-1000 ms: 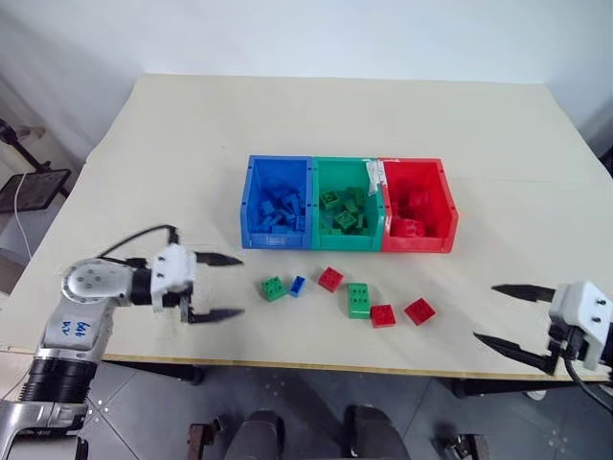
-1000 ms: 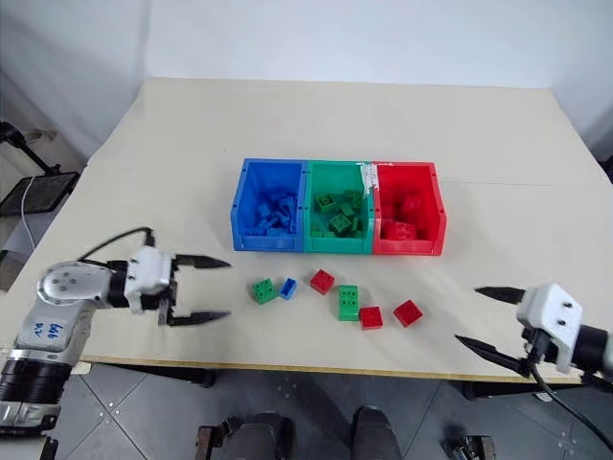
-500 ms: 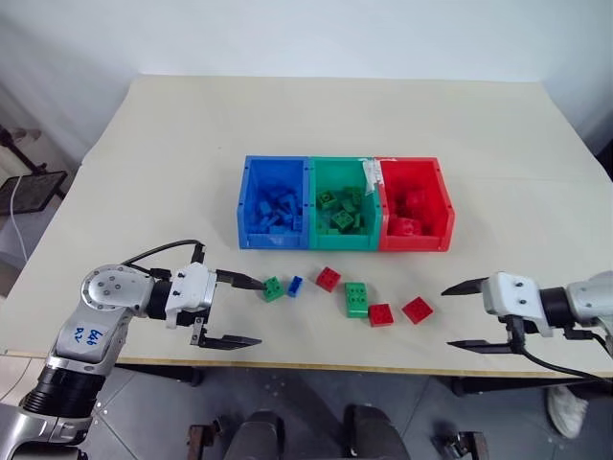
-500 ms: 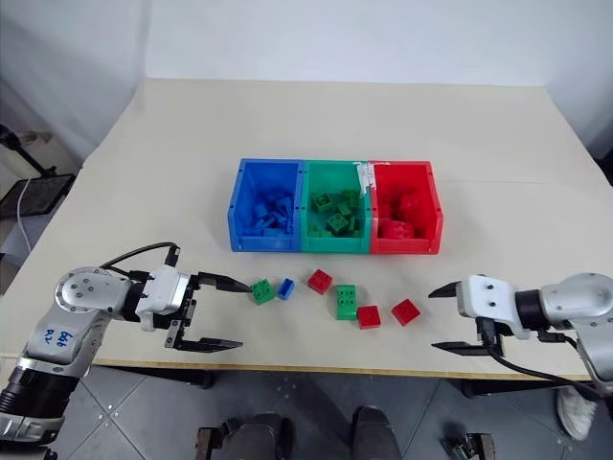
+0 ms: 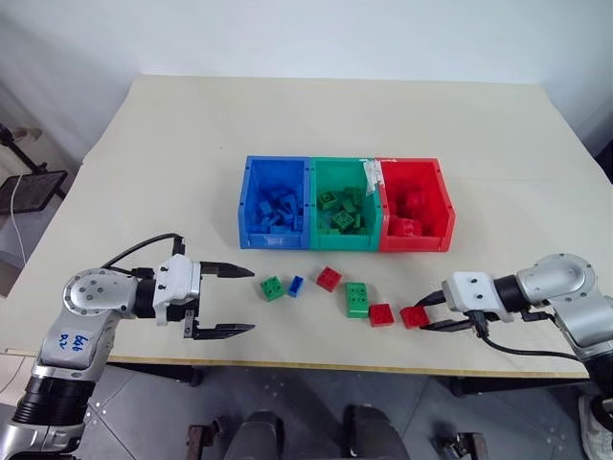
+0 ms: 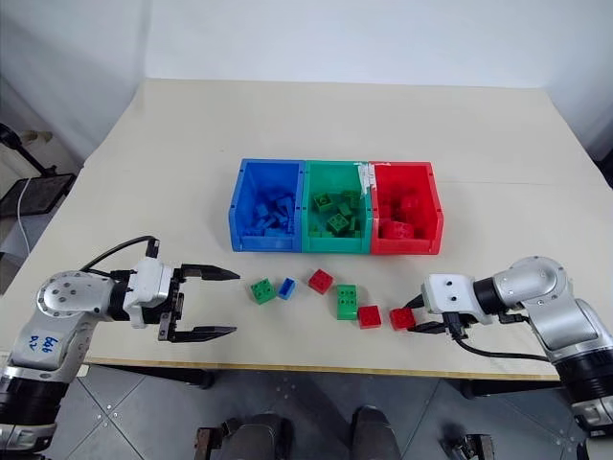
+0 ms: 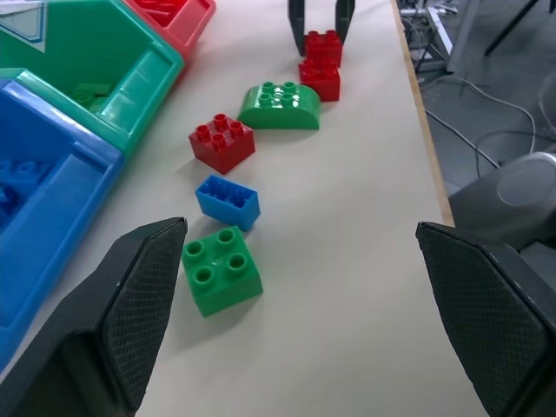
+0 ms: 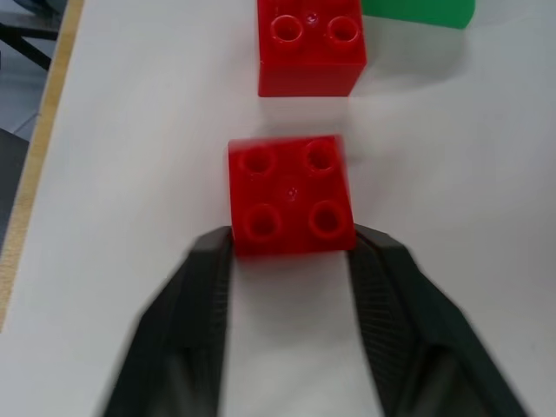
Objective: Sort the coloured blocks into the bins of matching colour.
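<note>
Right hand (image 8: pixel 291 248) clamped on red block (image 8: pixel 291 195), left hand (image 5: pixel 230 300) spread wide

Left wrist view: blue bin (image 7: pixel 52 226), green bin (image 7: pixel 104 78) and red bin (image 7: pixel 174 13) cut off by frame edges. Right wrist view: green block (image 8: pixel 417 10) cropped, red block's (image 8: pixel 291 195) near edge hidden between fingertips.

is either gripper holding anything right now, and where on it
The right gripper is shut on a small red studded plastic block, pinching its two opposite side walls at the near end, on the table. The left gripper is open, holding nothing.
</note>
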Robot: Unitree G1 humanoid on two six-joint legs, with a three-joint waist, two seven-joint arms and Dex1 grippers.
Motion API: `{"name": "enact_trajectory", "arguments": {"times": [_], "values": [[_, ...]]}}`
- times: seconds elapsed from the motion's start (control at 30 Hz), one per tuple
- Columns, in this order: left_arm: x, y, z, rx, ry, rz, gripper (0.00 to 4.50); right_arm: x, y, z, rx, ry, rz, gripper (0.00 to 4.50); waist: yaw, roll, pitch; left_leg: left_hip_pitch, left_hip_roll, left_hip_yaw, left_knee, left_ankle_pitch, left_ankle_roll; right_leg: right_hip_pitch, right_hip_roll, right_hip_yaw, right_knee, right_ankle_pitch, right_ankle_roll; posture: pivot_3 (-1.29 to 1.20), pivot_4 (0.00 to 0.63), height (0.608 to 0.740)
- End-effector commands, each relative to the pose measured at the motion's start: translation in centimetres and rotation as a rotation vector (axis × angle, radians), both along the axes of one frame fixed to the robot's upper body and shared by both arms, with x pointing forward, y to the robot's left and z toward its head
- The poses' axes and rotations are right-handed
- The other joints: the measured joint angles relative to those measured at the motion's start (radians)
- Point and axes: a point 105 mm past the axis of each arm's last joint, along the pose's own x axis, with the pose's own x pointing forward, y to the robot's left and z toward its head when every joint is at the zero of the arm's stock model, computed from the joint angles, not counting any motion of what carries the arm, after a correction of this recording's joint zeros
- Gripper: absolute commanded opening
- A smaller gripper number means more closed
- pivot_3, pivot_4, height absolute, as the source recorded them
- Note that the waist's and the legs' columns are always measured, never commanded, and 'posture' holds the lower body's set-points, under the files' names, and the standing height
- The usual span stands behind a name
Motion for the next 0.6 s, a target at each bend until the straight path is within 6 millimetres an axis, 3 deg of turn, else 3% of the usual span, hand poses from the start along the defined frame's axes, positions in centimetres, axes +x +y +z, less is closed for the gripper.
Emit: {"name": "enact_trajectory", "arguments": {"times": [0.03, 0.13, 0.2, 0.27, 0.4, 0.5, 0.53, 0.6], "values": [[0.1, -0.1, 1.1, -0.054, -0.035, 0.024, 4.5, 1.1, -0.5, 1.1, 0.082, -0.059, -0.109, 1.43, 0.0, 0.0, 0.0, 0.0, 0.0, 0.0, 0.0, 0.0, 0.0, 0.0, 0.0, 0.0, 0.0, 0.0, 0.0, 0.0, 0.15, 0.74], [1.3, 0.5, 1.9, -0.128, -0.051, 0.122, 4.5, 2.8, -0.8, 5.0, 0.387, -0.092, -0.328, 1.43, 0.0, 0.0, 0.0, -0.001, 0.0, 0.0, 0.0, 0.0, 0.0, -0.001, 0.0, 0.0, 0.0, 0.0, 0.0, 0.0, 0.15, 0.74], [1.6, 1.0, 3.0, -0.205, -0.045, 0.164, 4.5, 5.5, -1.8, 9.6, 0.617, -0.183, -0.514, 1.43, -0.002, 0.0, 0.0, -0.001, 0.0, 0.0, 0.0, 0.0, 0.0, -0.002, 0.0, 0.0, 0.002, 0.0, 0.0, 0.0, 0.15, 0.74], [1.7, 1.0, 3.9, -0.249, -0.052, 0.177, 4.5, 7.4, -2.6, 11.9, 0.679, -0.254, -0.622, 1.43, -0.01, 0.002, 0.001, -0.001, 0.001, 0.002, 0.0, 0.0, -0.001, -0.003, 0.0, 0.0, 0.002, 0.0, 0.0, 0.0, 0.15, 0.74], [2.2, 1.1, 4.2, -0.259, -0.058, 0.213, 4.5, 10.4, -2.0, 12.6, 0.623, -0.337, -0.711, 1.43, -0.01, 0.002, 0.001, -0.001, 0.001, 0.0, -0.002, 0.0, -0.003, -0.003, 0.002, -0.002, 0.002, 0.0, -0.001, 0.0, 0.15, 0.74], [2.2, 1.2, 3.7, -0.234, -0.051, 0.218, 4.5, 10.9, -1.4, 12.3, 0.6, -0.335, -0.706, 1.43, -0.008, 0.002, 0.001, -0.002, -0.001, 0.0, -0.003, 0.0, -0.003, -0.004, 0.001, -0.002, 0.001, 0.001, -0.001, 0.0, 0.15, 0.74], [2.2, 1.3, 3.7, -0.231, -0.05, 0.222, 4.5, 10.8, -1.3, 12.4, 0.622, -0.327, -0.708, 2.16, -0.007, 0.002, 0.001, -0.002, -0.002, 0.0, -0.003, 0.0, -0.003, -0.004, 0.001, -0.003, 0.001, 0.001, -0.001, 0.0, 0.15, 0.74], [2.1, 1.5, 3.7, -0.229, -0.051, 0.228, 4.5, 10.4, -0.9, 12.7, 0.643, -0.314, -0.679, 2.76, -0.005, 0.003, 0.001, -0.004, -0.002, 0.0, -0.002, 0.0, -0.002, -0.005, -0.001, -0.002, 0.001, 0.001, -0.001, 0.0, 0.15, 0.74]]}}
